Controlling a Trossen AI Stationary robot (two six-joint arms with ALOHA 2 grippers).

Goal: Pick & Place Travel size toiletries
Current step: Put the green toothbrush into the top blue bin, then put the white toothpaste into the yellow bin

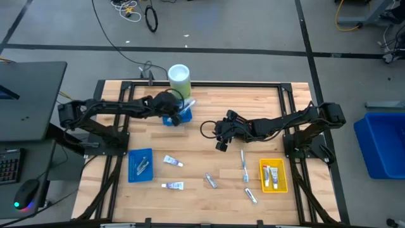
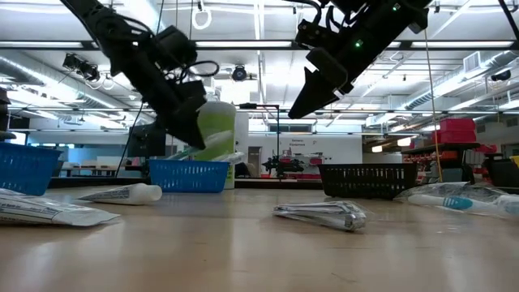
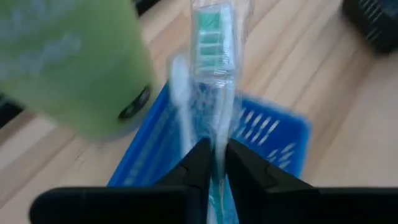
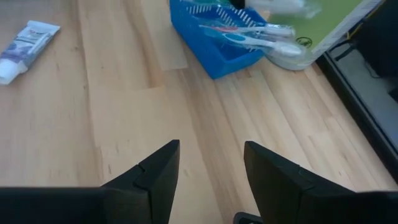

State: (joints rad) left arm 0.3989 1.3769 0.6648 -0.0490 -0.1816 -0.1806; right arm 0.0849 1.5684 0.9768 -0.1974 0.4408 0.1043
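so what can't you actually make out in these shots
- Blue basket contents: high view, left gripper covers them; too small.
- Print on the wrapped toothbrush: left wrist view, blurred.
- Items in the yellow tray: high view, too small to identify.
- Black basket contents: low view, its wall hides them.

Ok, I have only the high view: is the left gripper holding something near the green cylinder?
Observer: Yes. In its wrist view the left gripper is shut on a wrapped toothbrush, over the blue basket.
Operator: And is the right gripper empty?
Observer: Yes. Its wrist view shows the right gripper open above the table, nothing between its fingers.
Operator: Is the basket empty?
Observer: No, other toothbrushes lie in it.
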